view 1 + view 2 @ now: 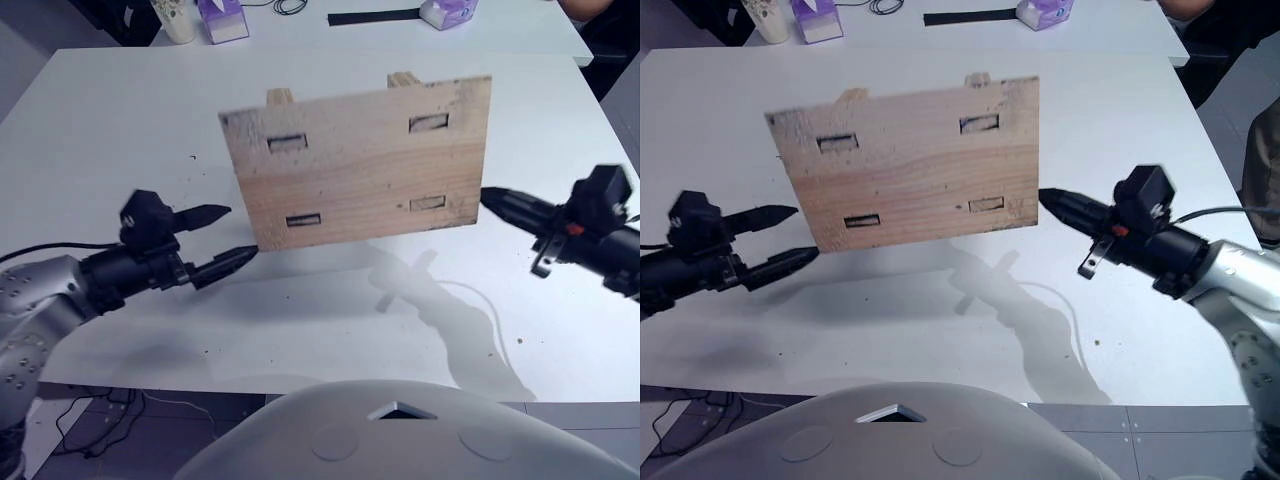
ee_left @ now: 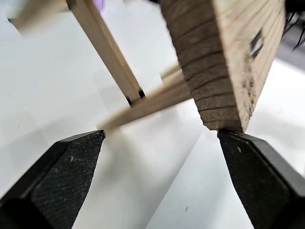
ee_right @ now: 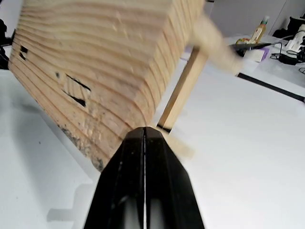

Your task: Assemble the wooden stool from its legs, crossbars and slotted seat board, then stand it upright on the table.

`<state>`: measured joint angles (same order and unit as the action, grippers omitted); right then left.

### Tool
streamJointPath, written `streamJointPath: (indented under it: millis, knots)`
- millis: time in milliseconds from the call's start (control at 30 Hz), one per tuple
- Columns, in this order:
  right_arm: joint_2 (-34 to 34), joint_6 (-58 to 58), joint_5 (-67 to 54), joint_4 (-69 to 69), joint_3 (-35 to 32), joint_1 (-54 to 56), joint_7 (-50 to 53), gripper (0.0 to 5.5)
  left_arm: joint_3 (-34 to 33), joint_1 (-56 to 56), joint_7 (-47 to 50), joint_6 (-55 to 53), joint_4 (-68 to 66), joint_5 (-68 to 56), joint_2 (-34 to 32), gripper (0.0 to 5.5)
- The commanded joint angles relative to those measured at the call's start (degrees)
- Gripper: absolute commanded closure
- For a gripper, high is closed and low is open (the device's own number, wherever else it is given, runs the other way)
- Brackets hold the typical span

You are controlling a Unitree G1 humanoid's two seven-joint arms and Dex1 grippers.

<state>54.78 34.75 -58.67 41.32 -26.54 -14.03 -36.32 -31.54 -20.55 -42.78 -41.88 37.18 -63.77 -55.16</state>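
Well, from the left eye view I have the seat board (image 1: 360,165) standing on edge near the middle of the white surface (image 1: 120,120), its slotted face tipped back toward me, four slots showing. Two legs (image 1: 280,96) poke just above its top edge; the rest of the frame is hidden behind the board. I cannot tell whether the lower edge rests on the surface or hangs just over it. My left tool (image 1: 238,232) sits by the lower left corner, fingers spread wide with nothing between them. My right tool (image 1: 497,203) points in from the other side, fingers pressed together, the tip right at the board's lower right corner.

From the right eye view it is the same layout: the board's left corner lies right at the tip of the lower spread finger.

On the left wrist view, both black pads (image 2: 66,181) frame the picture far apart. The board's end grain fills the upper part, its corner just above one pad. Behind it a leg meets a crossbar (image 2: 152,102), both smeared, so the joint is hard to read.

On the right wrist view, the closed fingers form one black wedge, its tip against the rounded corner of the board. Two slots show on the face. One leg runs down behind; the pale blur above it I cannot identify.
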Motion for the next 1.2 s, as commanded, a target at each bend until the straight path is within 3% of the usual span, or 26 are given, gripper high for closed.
streamJointPath:
  millis: [33, 133, 267, 467, 600, 800, 1000, 1100, 1200]
  knots:
    - [10.17, 3.78, -19.24, 3.85, -3.41, 13.42, 1.74, 5.48, -6.26, 12.63, 7.97, -3.10, 0.40, -28.23, -10.97, 1.10]
    - [9.65, 4.25, -18.14, 4.33, -1.14, 14.23, 3.19, 5.48, -2.12, 16.35, 6.92, -4.35, -3.08, -23.88, -11.96, 1.10]
    - [7.31, 5.17, -12.84, 4.82, 1.67, 11.80, 2.89, 5.48, 4.24, 11.03, 1.54, -3.78, -1.64, -9.98, -9.03, 1.10]
    - [4.78, 4.58, -8.17, 6.76, 2.90, 8.38, 0.87, 5.48, 6.65, 1.86, -3.97, 0.08, 4.10, 1.11, -4.39, 1.10]
    - [3.32, 3.67, -3.17, 6.08, 3.59, 7.48, 0.56, 5.48, 7.16, 5.12, -4.07, 1.01, -0.24, 3.15, -3.69, 1.10]
    - [-0.80, -0.70, 13.53, -3.41, 7.67, 10.47, 6.55, 5.48, 9.49, 4.39, -7.72, 3.50, -3.18, 8.92, -2.59, 1.10]
    - [-5.09, -6.75, 23.81, -9.44, 9.06, 8.92, 6.70, 4.57, 9.19, 3.58, -12.61, 8.91, -16.67, 17.79, -0.84, 1.10]
    - [-10.40, -10.28, 29.51, -13.78, 12.25, 6.80, 9.22, 4.22, 6.71, 3.00, -14.81, 12.38, -26.78, 21.07, 0.86, 1.10]
    - [-21.89, -15.73, 35.42, -21.19, 17.97, 6.98, 16.29, 4.22, 8.87, 6.79, -5.70, 21.81, -33.21, 29.28, 9.19, 1.10]
